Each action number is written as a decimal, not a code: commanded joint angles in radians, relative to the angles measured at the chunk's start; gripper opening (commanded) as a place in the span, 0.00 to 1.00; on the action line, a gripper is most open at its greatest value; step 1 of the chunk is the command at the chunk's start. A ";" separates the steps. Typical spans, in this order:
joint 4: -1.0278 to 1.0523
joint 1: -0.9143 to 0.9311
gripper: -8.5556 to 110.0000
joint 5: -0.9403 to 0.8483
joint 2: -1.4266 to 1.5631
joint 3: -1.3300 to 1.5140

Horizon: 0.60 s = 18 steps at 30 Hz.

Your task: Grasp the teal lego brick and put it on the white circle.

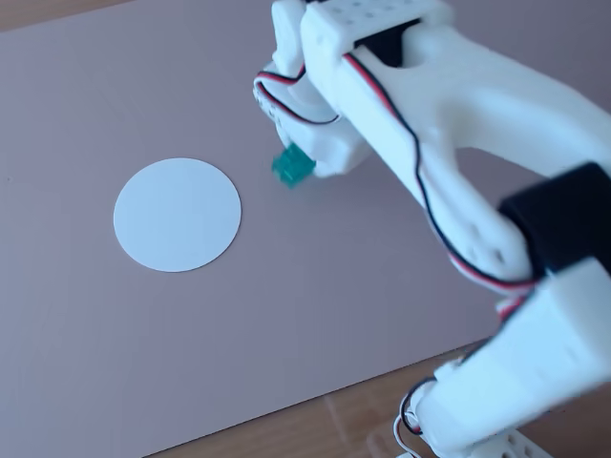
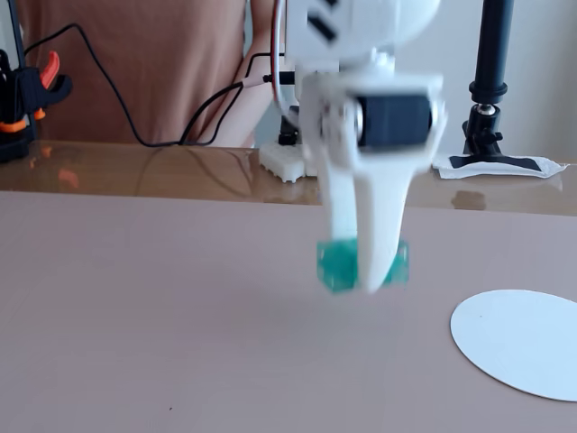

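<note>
The small translucent teal lego brick [image 1: 292, 166] is held between the fingers of my white gripper [image 1: 307, 164]. It hangs just above the pinkish-mauve mat. In a fixed view from the front the brick [image 2: 337, 264] shows on both sides of the white finger [image 2: 371, 236], and the picture is blurred by motion. The gripper [image 2: 362, 269] is shut on the brick. The white circle [image 1: 177, 214] lies flat on the mat, left of the brick and apart from it. In the front view the white circle [image 2: 523, 341] lies at the right edge.
The pinkish mat [image 1: 315, 296] covers most of a wooden table [image 1: 315, 425]. A person in a brown shirt [image 2: 135, 63] sits behind the table. Black cables [image 2: 117, 108], an orange-black clamp [image 2: 27, 90] and a black camera stand [image 2: 491, 81] are at the back.
</note>
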 commanded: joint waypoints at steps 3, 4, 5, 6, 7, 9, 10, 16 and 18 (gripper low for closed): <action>0.110 -0.072 0.07 0.044 0.143 -0.135; 0.129 -0.095 0.07 0.051 0.143 -0.172; 0.147 -0.120 0.07 0.054 0.132 -0.210; 0.170 -0.147 0.07 0.055 0.112 -0.253; 0.195 -0.175 0.07 0.054 0.084 -0.298; 0.229 -0.232 0.07 0.048 0.021 -0.376; 0.247 -0.258 0.07 0.043 -0.020 -0.414; 0.319 -0.360 0.07 0.017 -0.319 -0.627; 0.350 -0.374 0.07 0.009 -0.417 -0.692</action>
